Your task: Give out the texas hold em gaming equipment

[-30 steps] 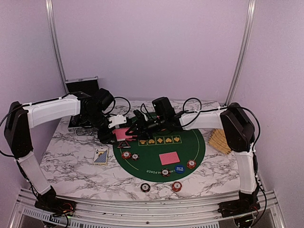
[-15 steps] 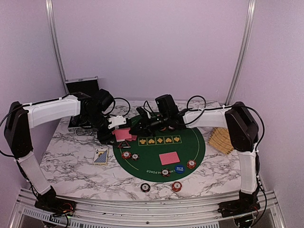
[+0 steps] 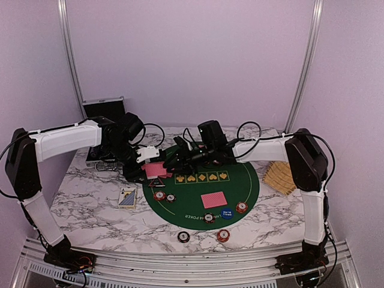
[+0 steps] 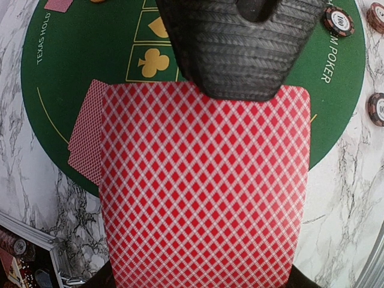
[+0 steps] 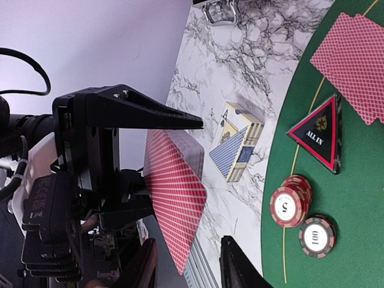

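Observation:
My left gripper (image 3: 149, 167) is shut on a deck of pink-red-backed playing cards (image 4: 204, 186) and holds it above the far left edge of the green mat (image 3: 240, 180). My right gripper (image 5: 187, 267) is open, and the deck's lower corner (image 5: 180, 240) sits between its fingers. One ribbed finger (image 4: 240, 48) lies over the deck's far end. Dealt cards (image 3: 214, 200) lie on the mat, with another pair (image 5: 354, 60) at its left. The black triangular marker (image 5: 318, 135) and two chips (image 5: 291, 201) lie near the mat's left edge. A blue button (image 3: 226, 212) lies at the front.
A blue card box (image 3: 127, 197) lies on the marble left of the mat. The silver-edged black case (image 3: 103, 108) stands open at the back left. Wooden slats (image 3: 280, 177) lie at the right. Two chips (image 3: 183, 236) lie off the mat at the front.
The right wrist has shifted slightly to the right and back while its fingers stay at the deck. The left arm and the deck have not moved.

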{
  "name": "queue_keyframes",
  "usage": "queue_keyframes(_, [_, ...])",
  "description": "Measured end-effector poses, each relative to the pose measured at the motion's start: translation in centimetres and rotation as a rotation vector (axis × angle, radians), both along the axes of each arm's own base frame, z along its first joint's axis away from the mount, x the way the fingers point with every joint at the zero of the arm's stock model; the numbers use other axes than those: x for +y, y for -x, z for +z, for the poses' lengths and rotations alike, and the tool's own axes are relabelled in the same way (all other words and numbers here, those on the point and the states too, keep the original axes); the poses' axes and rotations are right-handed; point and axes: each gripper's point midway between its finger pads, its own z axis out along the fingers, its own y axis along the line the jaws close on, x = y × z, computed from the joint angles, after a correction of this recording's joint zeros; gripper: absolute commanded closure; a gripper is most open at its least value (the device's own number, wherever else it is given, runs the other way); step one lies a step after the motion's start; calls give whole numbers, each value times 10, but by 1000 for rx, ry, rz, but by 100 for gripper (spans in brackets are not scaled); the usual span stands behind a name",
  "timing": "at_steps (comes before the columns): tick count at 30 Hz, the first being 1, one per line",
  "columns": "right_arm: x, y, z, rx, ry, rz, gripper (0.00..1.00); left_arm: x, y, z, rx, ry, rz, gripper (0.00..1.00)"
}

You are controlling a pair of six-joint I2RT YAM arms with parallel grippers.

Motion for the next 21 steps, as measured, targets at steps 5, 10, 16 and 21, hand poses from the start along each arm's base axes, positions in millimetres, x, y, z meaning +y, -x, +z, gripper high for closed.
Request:
queue_keyframes(5, [5,3,4,-1,-16,4,73,0,0,0,0,0,0,100])
queue_keyframes(10, [10,7,-1,12,-21,17,77,0,0,0,0,0,0,100])
queue_keyframes(16, [12,8,-5,26,-23,19,81,0,0,0,0,0,0,100])
queue_keyframes(21, [15,8,3,24,-53,24,100,0,0,0,0,0,0,100])
